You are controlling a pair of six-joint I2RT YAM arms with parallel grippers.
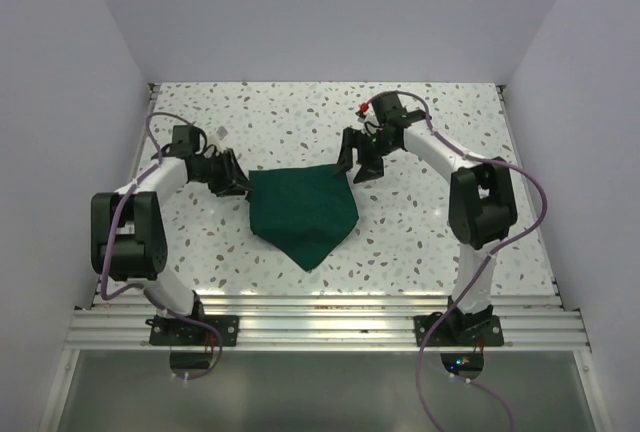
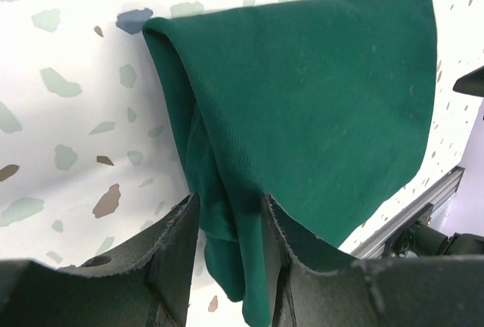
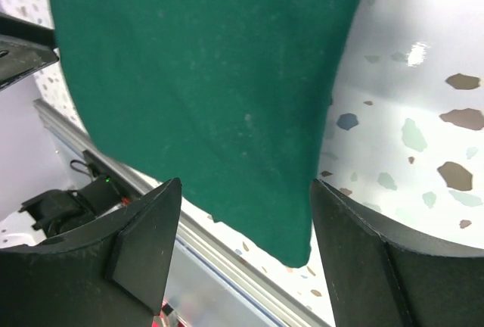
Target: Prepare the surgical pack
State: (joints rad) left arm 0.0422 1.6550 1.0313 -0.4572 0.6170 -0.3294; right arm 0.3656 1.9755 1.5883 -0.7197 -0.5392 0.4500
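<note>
Speckled table [image 1: 420,242] from above: folded green cloth [image 1: 303,214] mid-table, left gripper [image 1: 232,182] at its 10 o'clock corner, right gripper [image 1: 358,164] at 1 o'clock. Left wrist: fingers [image 2: 178,244] open around a fold, which may slip. Right wrist: fingers [image 3: 144,236] wide, empty; one-sided pulling could skew it.

dark green drape [image 1: 303,214], folded, pointed corner toward near edge, on table [image 1: 420,242]
</note>
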